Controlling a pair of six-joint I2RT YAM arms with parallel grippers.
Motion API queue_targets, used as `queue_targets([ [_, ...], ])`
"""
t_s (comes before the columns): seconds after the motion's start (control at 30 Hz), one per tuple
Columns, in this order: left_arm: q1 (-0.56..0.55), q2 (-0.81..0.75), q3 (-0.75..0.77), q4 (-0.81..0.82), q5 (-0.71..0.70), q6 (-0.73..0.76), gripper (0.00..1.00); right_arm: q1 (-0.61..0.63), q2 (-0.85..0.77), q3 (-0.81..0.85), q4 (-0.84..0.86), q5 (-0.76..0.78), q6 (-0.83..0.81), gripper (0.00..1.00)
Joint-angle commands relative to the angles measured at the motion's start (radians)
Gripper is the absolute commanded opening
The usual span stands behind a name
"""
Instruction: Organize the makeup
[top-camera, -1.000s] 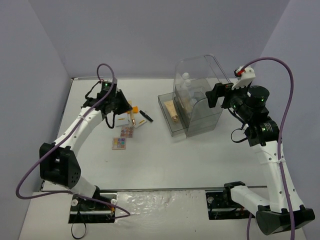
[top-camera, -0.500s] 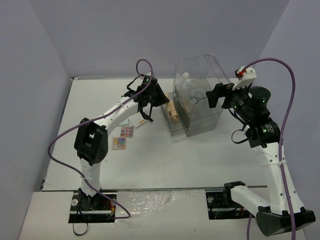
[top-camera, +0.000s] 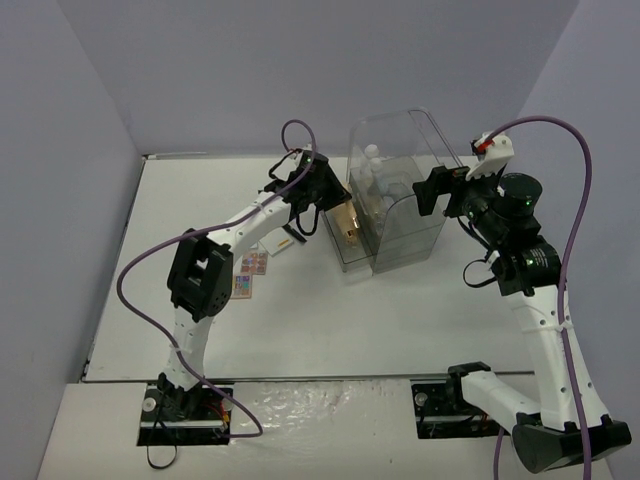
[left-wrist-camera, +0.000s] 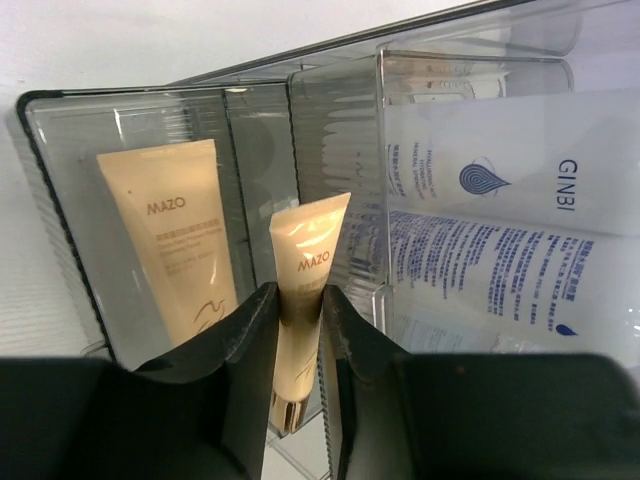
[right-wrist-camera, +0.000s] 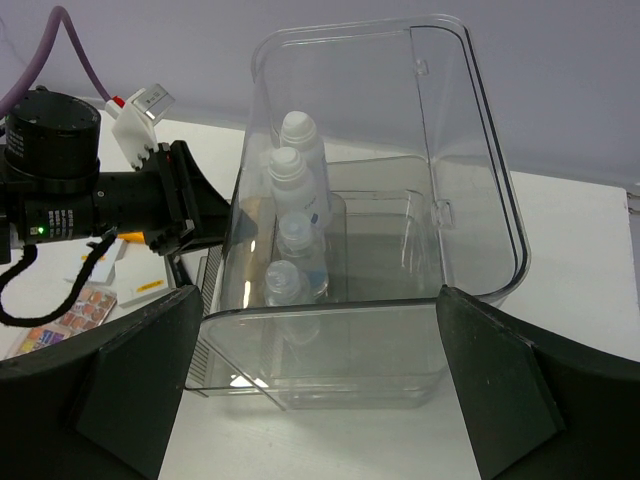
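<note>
Lavender walls close in a white surface (top-camera: 400, 320). Left of its middle lies a palette (top-camera: 240, 287). Farther back, the left fingers (left-wrist-camera: 255, 330) pinch a beige tube (left-wrist-camera: 305, 260) around the middle of its body, crimped end up, over the pulled-out drawer (left-wrist-camera: 40, 180), where a second tube (left-wrist-camera: 175, 240) already lies. To the right of it stands the clear case (right-wrist-camera: 480, 200) with white bottles (right-wrist-camera: 290, 190) inside. The right fingers (right-wrist-camera: 130, 390) are spread wide at the case's right side, holding nothing. The tube looks light, soft and glossy, so likely slippery. A hold near the stiffer cap end seems best.
</note>
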Motion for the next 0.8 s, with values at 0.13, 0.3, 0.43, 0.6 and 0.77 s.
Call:
queue_targets([
  [0.13, -0.015, -0.027, 0.063, 0.07, -0.004, -0.042, 0.34, 0.004, -0.02, 0.007, 0.054, 0.017, -0.016, 1.0],
  [0.3, -0.013, -0.059, 0.044, 0.061, 0.005, -0.01, 0.35, 0.005, -0.013, 0.011, 0.055, 0.01, -0.014, 1.0],
  [0.43, 0.003, -0.12, 0.023, -0.012, -0.015, 0.088, 0.36, 0.004, -0.013, 0.01, 0.056, 0.01, -0.014, 1.0],
  [0.6, 0.066, -0.217, -0.037, -0.196, -0.111, 0.28, 0.44, 0.006, -0.014, 0.002, 0.056, 0.014, -0.017, 1.0],
  [0.77, 0.169, -0.255, -0.131, -0.286, -0.165, 0.398, 0.49, 0.007, -0.009, 0.0, 0.055, 0.015, -0.018, 1.0],
])
